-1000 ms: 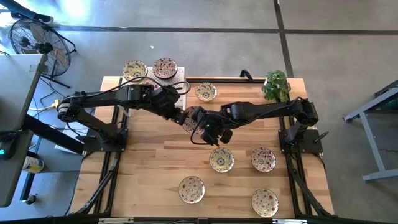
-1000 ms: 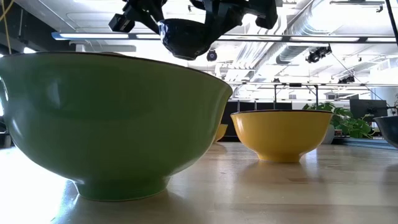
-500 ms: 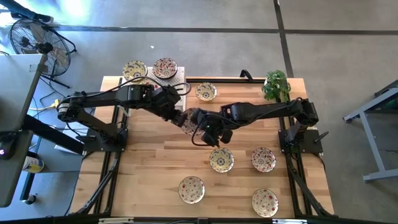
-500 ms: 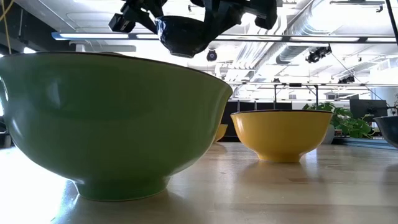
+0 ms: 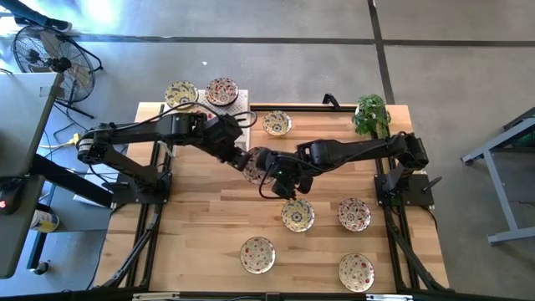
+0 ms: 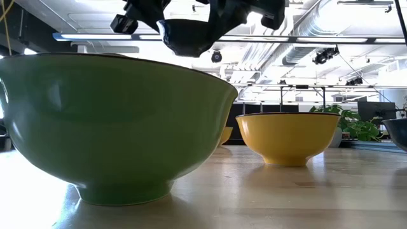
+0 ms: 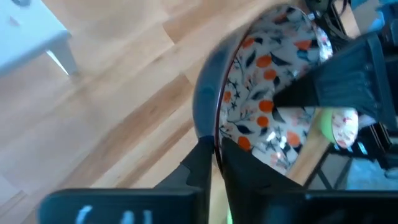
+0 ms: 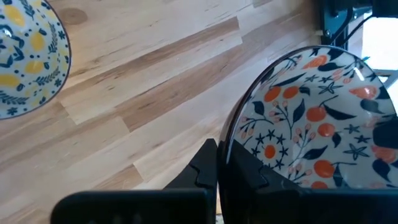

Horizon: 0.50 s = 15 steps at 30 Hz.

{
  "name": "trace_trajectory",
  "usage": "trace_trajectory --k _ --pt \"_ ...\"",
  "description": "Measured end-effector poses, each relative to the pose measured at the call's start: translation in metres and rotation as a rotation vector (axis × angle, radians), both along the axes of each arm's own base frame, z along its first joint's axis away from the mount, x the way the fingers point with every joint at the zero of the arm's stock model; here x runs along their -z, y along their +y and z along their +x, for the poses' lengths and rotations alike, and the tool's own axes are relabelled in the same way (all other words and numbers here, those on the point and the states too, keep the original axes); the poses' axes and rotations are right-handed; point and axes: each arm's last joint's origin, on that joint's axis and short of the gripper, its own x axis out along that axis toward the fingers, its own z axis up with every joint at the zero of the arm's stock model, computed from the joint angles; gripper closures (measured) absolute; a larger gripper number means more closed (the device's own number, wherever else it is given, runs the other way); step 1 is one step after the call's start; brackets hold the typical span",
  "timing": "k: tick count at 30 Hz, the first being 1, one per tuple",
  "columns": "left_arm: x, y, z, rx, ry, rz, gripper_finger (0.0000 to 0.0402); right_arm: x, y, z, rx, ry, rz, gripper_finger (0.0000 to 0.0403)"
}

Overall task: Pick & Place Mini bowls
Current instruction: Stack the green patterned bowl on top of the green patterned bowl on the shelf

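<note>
**Mini bowls on wooden tabletop: both claws on one bowl at mid-table**

Surface: light wood-plank tabletop (image 5: 201, 217) with a black frame, on a grey concrete floor (image 5: 251, 67). A standing fan (image 5: 50, 58) is off the far left corner; a green plant (image 5: 372, 115) sits at the far right corner. The low view looks into a large hall with ceiling lights and exposed ducts.

Rack: one white rack (image 5: 238, 113) at the far edge, left of centre.

Mini bowls, counted in the high view: eight.
- Two at the far edge by the rack: a yellower one (image 5: 180, 94) and a redder one (image 5: 221, 90).
- One (image 5: 277, 123) near the far edge, centre.
- One, the held bowl (image 5: 255, 163), at mid-table, lifted off the surface; dark outside, orange-and-navy floral inside.
- Two right of centre: (image 5: 298, 215) and (image 5: 354, 214).
- Two by the near edge: (image 5: 257, 254) and (image 5: 357, 271).

Low view, close to the lens: one green bowl (image 6: 114, 121), one yellow bowl (image 6: 286, 137).

Left claw (image 5: 236, 156): closed on the rim of the held bowl, one finger (image 7: 199, 158) outside the wall, one inside.

Right claw (image 5: 276, 171): likewise clamped on the same bowl's rim from the opposite side, fingers (image 8: 208, 165) astride the wall.
</note>
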Motion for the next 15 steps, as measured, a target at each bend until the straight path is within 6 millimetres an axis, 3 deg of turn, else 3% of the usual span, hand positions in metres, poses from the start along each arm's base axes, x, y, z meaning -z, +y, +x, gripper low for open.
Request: trace_trajectory --k 8,11,15 --pt "-0.0005 0.0076 -0.0009 0.068 -0.016 -0.048 0.0267 -0.0003 -0.0003 0.0009 -0.014 -0.008 -0.011 0.0398" --pt "-0.0004 0.0077 -0.001 0.072 -0.015 -0.042 0.0263 -0.0003 -0.0003 0.0008 -0.013 -0.007 -0.011 0.0398" --pt "-0.0001 0.0081 -0.0013 0.065 -0.009 -0.026 0.0299 0.0001 -0.0003 0.0003 -0.014 -0.001 -0.011 0.0398"
